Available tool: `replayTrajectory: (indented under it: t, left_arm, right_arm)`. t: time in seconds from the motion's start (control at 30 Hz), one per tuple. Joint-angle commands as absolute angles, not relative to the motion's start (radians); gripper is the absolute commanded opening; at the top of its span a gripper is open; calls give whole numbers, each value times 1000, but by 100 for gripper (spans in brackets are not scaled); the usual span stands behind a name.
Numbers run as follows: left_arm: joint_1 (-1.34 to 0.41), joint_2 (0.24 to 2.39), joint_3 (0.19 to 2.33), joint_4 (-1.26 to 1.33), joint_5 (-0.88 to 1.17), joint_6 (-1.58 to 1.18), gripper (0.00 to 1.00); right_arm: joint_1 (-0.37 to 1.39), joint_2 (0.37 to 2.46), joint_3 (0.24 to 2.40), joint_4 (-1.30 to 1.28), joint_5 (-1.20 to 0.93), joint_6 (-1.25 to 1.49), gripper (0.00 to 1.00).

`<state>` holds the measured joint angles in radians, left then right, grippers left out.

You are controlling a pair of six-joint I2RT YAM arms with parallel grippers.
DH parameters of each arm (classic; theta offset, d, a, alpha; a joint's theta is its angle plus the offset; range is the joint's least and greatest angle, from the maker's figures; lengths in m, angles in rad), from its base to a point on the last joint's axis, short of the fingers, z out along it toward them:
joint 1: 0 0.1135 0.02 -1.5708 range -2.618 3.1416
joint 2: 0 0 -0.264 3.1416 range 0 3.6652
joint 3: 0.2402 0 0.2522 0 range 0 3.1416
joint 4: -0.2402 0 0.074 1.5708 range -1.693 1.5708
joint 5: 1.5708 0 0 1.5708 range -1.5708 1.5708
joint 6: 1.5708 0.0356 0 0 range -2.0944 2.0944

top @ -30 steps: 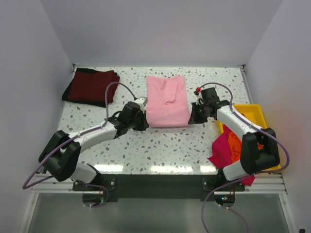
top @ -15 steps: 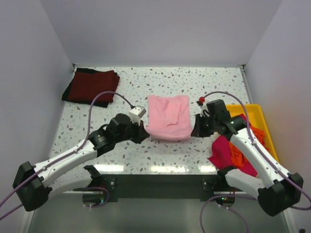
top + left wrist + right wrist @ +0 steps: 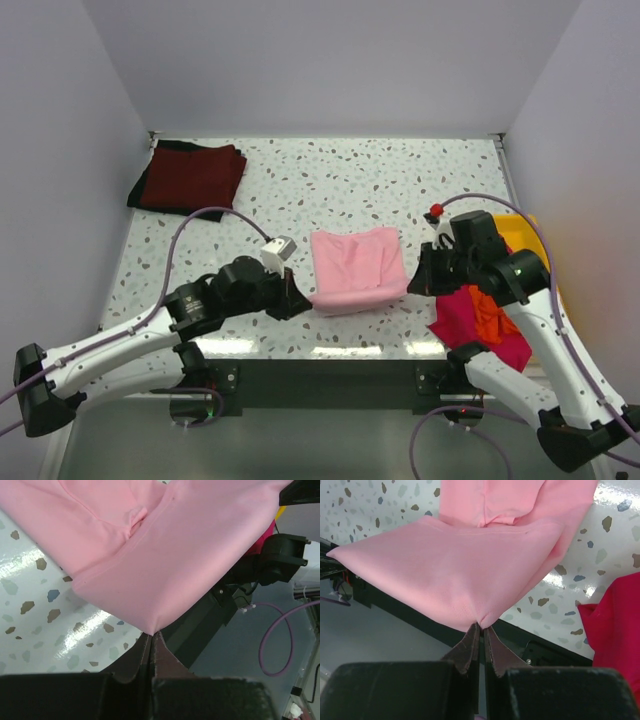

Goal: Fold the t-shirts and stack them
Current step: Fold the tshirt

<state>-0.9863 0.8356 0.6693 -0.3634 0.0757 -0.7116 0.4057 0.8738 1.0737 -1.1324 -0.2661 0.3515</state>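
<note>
Pink t-shirt [image 3: 355, 268]: corners pinched by left pincer [image 3: 151, 637], right pincer [image 3: 481, 627]. Risk: thin grips slip, fold spills off counter [image 3: 350, 190] edge.

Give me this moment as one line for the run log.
left tool: shut on pink t-shirt near-left corner | right tool: shut on its near-right corner | maroon t-shirt: folded, far left

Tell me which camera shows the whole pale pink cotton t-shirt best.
The top external view: the whole pale pink cotton t-shirt is in frame, held between the left gripper and right gripper. Each wrist view crops it around one pinched corner.
</note>
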Motion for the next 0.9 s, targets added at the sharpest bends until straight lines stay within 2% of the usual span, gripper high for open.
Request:
replayTrajectory:
  t: [0.0, 0.4, 0.87]
  left_arm:
    - [-999, 824, 710, -376, 46, -824, 0]
    - [-993, 995, 804, -305, -43, -810, 0]
    - [-818, 1156, 834, -173, 118, -730, 0]
  right_arm:
    - [410, 890, 1135, -1192, -265, 356, 0]
    - [408, 1057, 1170, -991, -135, 359, 0]
    - [313, 1268, 1269, -920, -123, 269, 0]
